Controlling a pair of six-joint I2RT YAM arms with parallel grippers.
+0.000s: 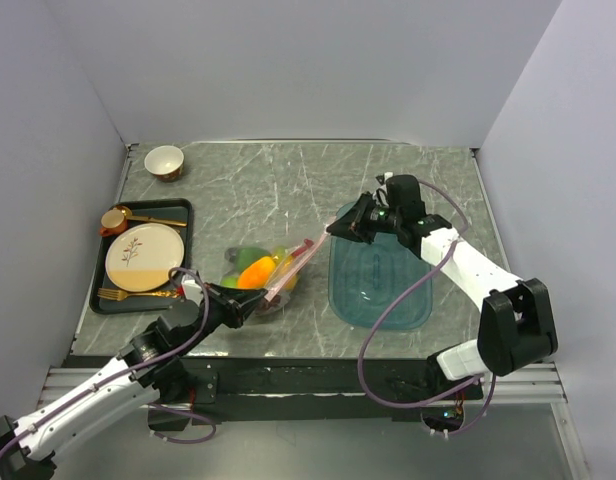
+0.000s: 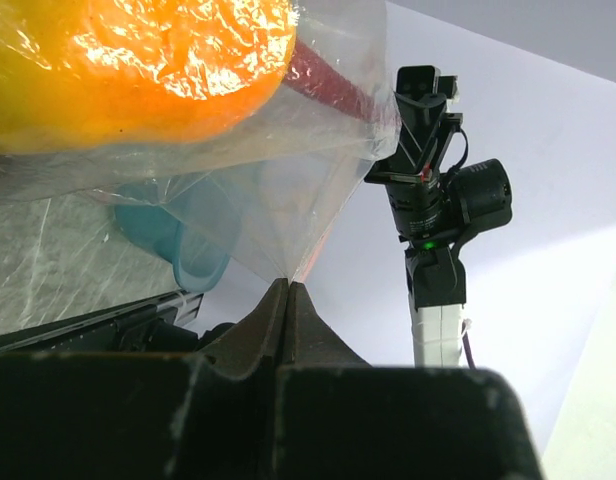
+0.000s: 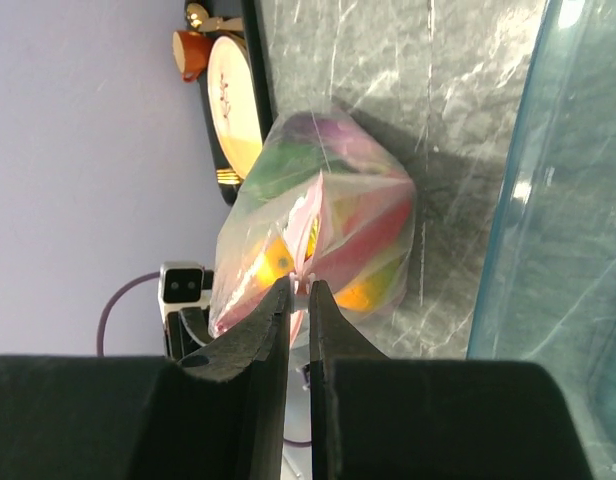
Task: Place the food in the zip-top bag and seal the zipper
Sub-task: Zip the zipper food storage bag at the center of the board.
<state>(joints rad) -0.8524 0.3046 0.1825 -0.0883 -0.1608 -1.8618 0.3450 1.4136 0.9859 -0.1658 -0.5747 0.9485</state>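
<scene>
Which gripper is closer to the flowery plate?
Left. The left gripper sits a little right of the plate, pinching the bag; the right gripper is farther right, by the teal tray.

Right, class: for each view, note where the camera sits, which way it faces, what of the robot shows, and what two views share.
Top external: above and behind the bases, looking down on the table; left arm and right arm show.
Left wrist: on the left arm, facing along the shut left gripper at the zip-top bag, the right gripper beyond.
Right wrist: on the right arm, facing along its own gripper toward the bag.
Shared: both wrist views see the bag, from opposite ends.
</scene>
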